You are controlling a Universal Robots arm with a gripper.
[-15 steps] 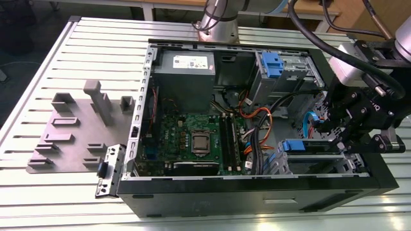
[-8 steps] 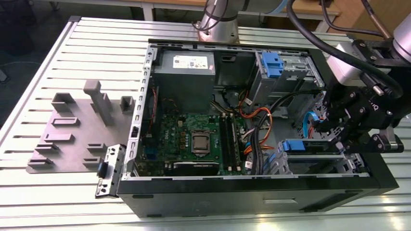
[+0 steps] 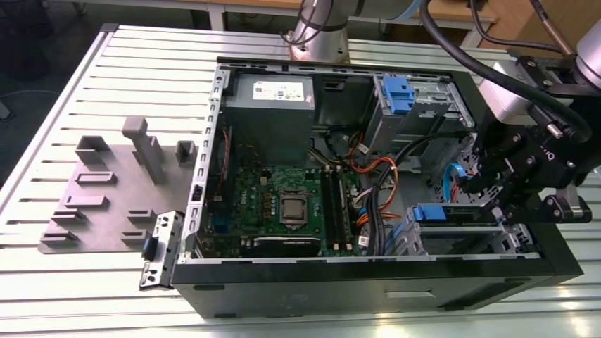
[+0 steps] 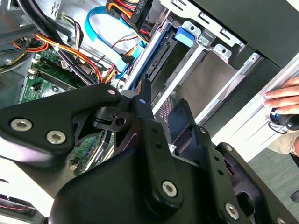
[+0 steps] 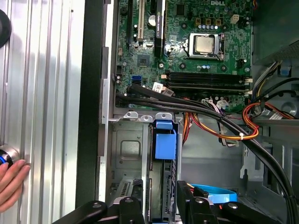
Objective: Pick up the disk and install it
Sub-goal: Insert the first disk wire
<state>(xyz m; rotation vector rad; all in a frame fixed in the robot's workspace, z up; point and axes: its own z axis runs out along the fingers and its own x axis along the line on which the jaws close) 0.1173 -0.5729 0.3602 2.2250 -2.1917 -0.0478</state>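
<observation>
Carrier plastic, blue, frames the disk (image 5: 164, 149), which stands on edge in a slot of the grey metal bay (image 5: 128, 149), its blue end tab pointing toward the motherboard (image 5: 187, 56). In the exterior view the disk (image 3: 449, 213) lies low on the exterior view's right, inside the open computer case (image 3: 376, 285), with the tab facing the case's middle.

The gripper (image 5: 161, 203) straddles the end of the disk away from the tab. I cannot tell whether it clamps the disk or stands loose around it. In the exterior view the black gripper (image 3: 493, 204) hangs over that same bay at the frame's right edge.

Just beside the bay, a bundle of orange, yellow and black cables (image 5: 224, 133) crosses between the disk and the motherboard, and a flat blue cable (image 5: 216, 191) curls near the gripper.

Farther off, in the upper right of the exterior view, sits a drive cage with a blue latch (image 3: 399, 95). To its left, at upper centre, is the grey power-supply box (image 3: 270, 105). The case rests on a slotted metal table (image 3: 94, 77). A grey fixture plate (image 3: 103, 204) with raised blocks lies on the table at the exterior view's left. A person's hand (image 5: 11, 184) rests on the table outside the case wall.
</observation>
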